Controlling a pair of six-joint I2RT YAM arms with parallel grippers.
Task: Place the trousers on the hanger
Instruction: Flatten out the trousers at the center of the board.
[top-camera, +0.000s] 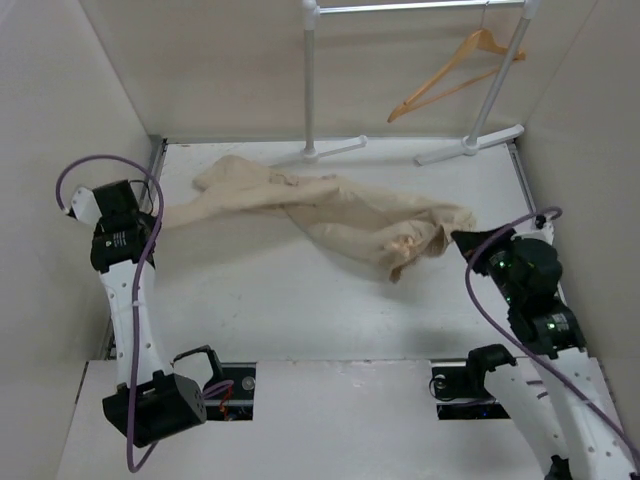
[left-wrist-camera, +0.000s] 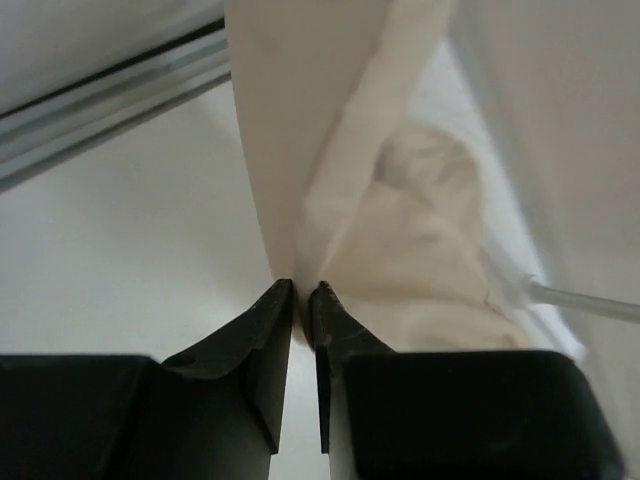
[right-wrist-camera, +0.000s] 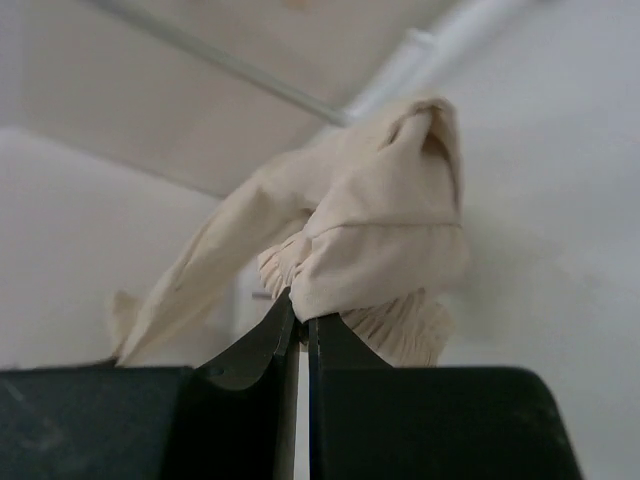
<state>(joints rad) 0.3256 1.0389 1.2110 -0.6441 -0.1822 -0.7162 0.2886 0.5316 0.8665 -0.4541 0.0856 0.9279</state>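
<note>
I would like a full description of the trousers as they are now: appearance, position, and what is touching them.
The trousers are beige, of soft cotton-like cloth, crumpled and twisted. They hang above the white table, stretched across its far half from left to right. The narrow left end, seemingly a leg, is pinched in the left gripper. The bunched right end, with a gathered edge, is pinched in the right gripper. They are not on the hanger.

Beige trousers (top-camera: 330, 215), crumpled and twisted, stretched left to right above the table (top-camera: 300, 300); each end seemingly pinched in a claw, left (left-wrist-camera: 300, 292) and right (right-wrist-camera: 301, 308). Orange-tan wooden hanger (top-camera: 455, 75), triangular, hanging tilted at back right, well apart.
</note>
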